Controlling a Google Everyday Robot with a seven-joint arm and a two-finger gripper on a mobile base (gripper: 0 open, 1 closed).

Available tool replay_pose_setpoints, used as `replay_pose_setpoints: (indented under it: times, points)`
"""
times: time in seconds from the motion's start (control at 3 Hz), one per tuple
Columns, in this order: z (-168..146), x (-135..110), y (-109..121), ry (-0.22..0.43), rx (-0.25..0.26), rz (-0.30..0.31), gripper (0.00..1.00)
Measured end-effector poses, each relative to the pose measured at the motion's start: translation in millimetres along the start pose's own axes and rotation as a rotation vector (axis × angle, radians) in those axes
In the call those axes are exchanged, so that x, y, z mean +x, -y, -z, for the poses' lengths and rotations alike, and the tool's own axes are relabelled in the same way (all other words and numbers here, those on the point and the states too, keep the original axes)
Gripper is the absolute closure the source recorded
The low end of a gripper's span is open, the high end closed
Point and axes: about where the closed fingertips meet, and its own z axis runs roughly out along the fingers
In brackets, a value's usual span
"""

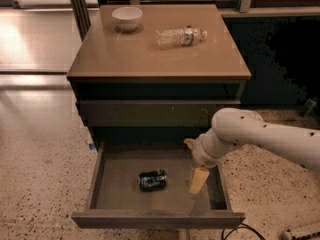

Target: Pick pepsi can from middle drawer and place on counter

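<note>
Centre of the frame: a dark, boxy cabinet topped by a smooth, glossy tan-brown square tabletop. A small white round bowl stands on that surface toward the upper left. A clear plastic water bottle lies on its side to the right of the bowl, well apart from it. Below the tabletop, a plain dark drawer front sits closed.

The wide, shallow dark grey-brown middle drawer stands pulled out at the bottom centre of the frame, its flat grey floor exposed. The small dark blue-black pepsi can, with white and silver markings, lies on its side on that floor, about midway across and nearer the drawer's front than its back.

A thick white robot arm reaches in from the right edge and bends down over the drawer's right part. Its pale tan end effector points downward inside the drawer, near the right wall and just to the right of the can. A strip of bare floor shows between the two, so it is not touching the can. The end effector is fully open.

Speckled beige stone flooring surrounds the cabinet, and a thin black cable curls at the lower right.
</note>
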Motion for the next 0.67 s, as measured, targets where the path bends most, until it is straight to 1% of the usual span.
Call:
replay_pose_setpoints:
  times: [0.33, 0.67]
  points:
    - [-13, -1, 4, 0.031, -0.013, 0.014, 0.0]
    - [-38, -7, 15, 0.07, -0.028, 0.058, 0.0]
